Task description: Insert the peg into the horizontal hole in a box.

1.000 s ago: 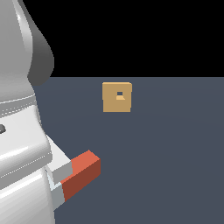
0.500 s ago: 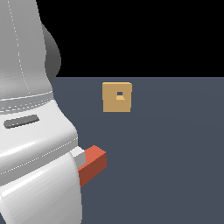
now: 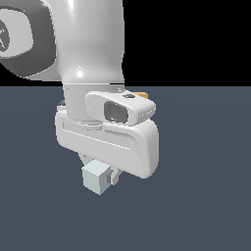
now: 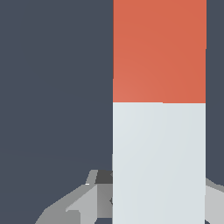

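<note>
The peg [image 4: 159, 131] is being gripped at its white half by the gripper [image 3: 100, 172] (its fingers are closed against the sides), so the brick-red end is being left free to lead into the hole. The box [image 3: 142, 92] is being almost wholly hidden behind the arm.

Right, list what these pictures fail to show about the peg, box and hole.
- Box: exterior view shows only a tan sliver behind the arm; absent from the wrist view.
- Hole: not visible in either view.
- Peg: wrist view cuts it off at the edges; in the exterior view only its white end shows below the tool.
- Tool fingers: mostly hidden by the peg.
</note>
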Controlling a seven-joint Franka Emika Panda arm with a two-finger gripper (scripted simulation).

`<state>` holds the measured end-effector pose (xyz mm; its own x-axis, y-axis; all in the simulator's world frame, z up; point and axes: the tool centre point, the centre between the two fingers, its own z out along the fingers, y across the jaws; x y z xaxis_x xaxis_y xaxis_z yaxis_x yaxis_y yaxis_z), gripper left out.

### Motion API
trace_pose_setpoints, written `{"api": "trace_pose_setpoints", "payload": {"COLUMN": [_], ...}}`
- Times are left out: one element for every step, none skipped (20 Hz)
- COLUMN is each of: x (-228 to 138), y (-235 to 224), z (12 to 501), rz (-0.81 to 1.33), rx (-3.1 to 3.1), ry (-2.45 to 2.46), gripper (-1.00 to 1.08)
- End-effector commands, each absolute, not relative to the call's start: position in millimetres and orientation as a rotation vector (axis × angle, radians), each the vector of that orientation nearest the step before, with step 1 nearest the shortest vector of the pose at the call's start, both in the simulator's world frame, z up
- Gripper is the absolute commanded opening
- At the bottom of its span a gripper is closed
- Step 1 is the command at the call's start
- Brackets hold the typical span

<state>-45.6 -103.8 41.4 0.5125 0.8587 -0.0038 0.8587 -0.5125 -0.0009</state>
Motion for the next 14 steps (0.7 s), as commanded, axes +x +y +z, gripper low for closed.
{"api": "trace_pose_setpoints", "payload": {"x": [-23.7,-15.2,-7.1,0.5,7.6,14.2,20.0,25.2,29.6,33.5,36.8,39.6,42.0,43.9], "y": [-71.8,-57.4,-42.8,-27.9,-12.8,2.5,17.4,31.7,45.4,58.4,70.7,82.2,93.1,103.2], "z": [49.5,52.5,55.5,58.5,61.5,64.5,67.3,70.0,72.5,74.9,77.1,79.1,81.1,82.8], "rz": [-0.003,-0.003,-0.003,-0.003,-0.003,-0.003,-0.003,-0.002,-0.002,-0.002,-0.002,-0.001,-0.001,-0.001], "rx": [2.670,2.643,2.615,2.587,2.558,2.528,2.499,2.471,2.444,2.418,2.393,2.369,2.347,2.326], "ry": [1.649,1.692,1.735,1.777,1.818,1.859,1.898,1.935,1.970,2.002,2.032,2.059,2.085,2.109], "gripper": [-1.00,-1.00,-1.00,-1.00,-1.00,-1.00,-1.00,-1.00,-1.00,-1.00,-1.00,-1.00,-1.00,-1.00]}}
